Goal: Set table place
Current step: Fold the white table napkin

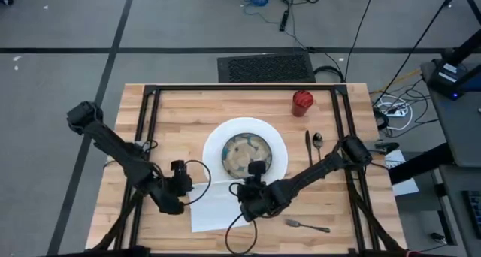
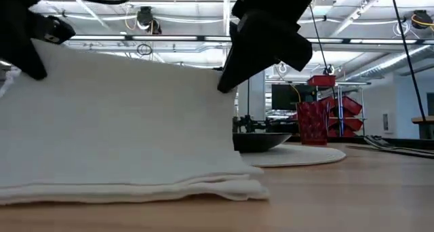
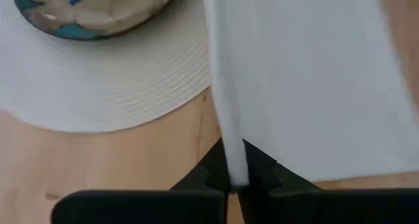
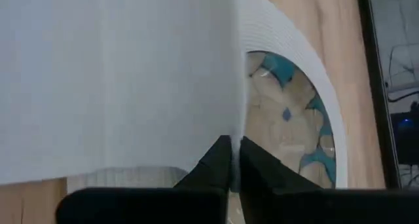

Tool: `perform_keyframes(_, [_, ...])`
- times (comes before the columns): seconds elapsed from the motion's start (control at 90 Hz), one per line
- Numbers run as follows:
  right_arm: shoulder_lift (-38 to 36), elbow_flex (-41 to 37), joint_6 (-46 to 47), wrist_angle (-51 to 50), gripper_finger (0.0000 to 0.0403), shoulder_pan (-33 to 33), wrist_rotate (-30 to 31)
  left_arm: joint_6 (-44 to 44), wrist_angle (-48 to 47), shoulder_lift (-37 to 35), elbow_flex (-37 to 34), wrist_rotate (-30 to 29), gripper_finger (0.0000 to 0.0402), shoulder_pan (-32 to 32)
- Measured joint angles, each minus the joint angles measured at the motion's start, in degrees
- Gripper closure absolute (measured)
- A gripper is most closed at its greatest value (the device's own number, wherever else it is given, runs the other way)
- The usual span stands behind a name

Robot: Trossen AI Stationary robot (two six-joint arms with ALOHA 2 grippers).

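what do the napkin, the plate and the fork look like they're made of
Napkin: soft white cloth, judging by its folded layers and drape. Plate: white, matte, finely ridged rim, probably woven fibre, like a placemat. Fork: shiny grey, likely metal.

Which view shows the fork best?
The high view: the fork lies whole on the table, near the front edge, right of the right gripper. The low view and both wrist views do not show it.
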Motion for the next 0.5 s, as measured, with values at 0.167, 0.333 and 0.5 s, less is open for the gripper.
perform_keyframes(0.167, [0.00, 0.00, 1.03, 3.03, 0.0403, 2.47, -3.68, -0.56, 7.70, -0.12, 0.00, 8.67, 0.0402, -1.57])
perform_keyframes(0.333, [0.00, 0.00, 3.48, 7.00, 0.0403, 4.48, -10.70, -3.07, 9.46, 3.19, 0.00, 11.03, 0.0402, -2.83])
perform_keyframes(0.5, [0.00, 0.02, 5.80, 8.92, 0.0403, 5.71, -14.24, -5.24, 12.57, 6.46, 0.00, 12.39, 0.0402, -3.93])
